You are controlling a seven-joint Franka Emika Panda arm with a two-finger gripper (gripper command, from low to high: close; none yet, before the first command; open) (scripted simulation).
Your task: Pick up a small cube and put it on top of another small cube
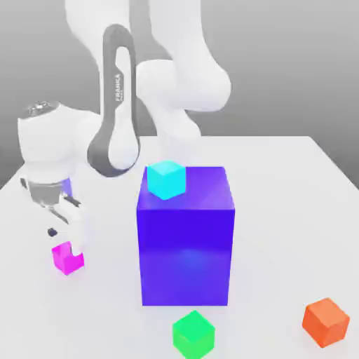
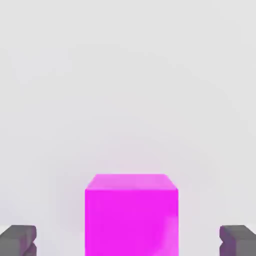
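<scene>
The small magenta cube [image 1: 67, 258] sits on the white table at the exterior view's left. My gripper [image 1: 64, 238] hangs right over it, its white fingers [image 1: 77, 228] reaching down to the cube's top. In the hand view the magenta cube [image 2: 131, 215] lies between the two dark fingertips [image 2: 19, 241], which stand wide apart and clear of its sides, so the gripper is open. The small green cube [image 1: 193, 334] rests on the table near the front, in front of the big block.
A big blue-violet block [image 1: 186, 238] stands mid-table with a small cyan cube [image 1: 167, 179] on its top corner. A small orange cube [image 1: 326, 322] lies at the front of the exterior view's right. The arm's white links rise behind the block.
</scene>
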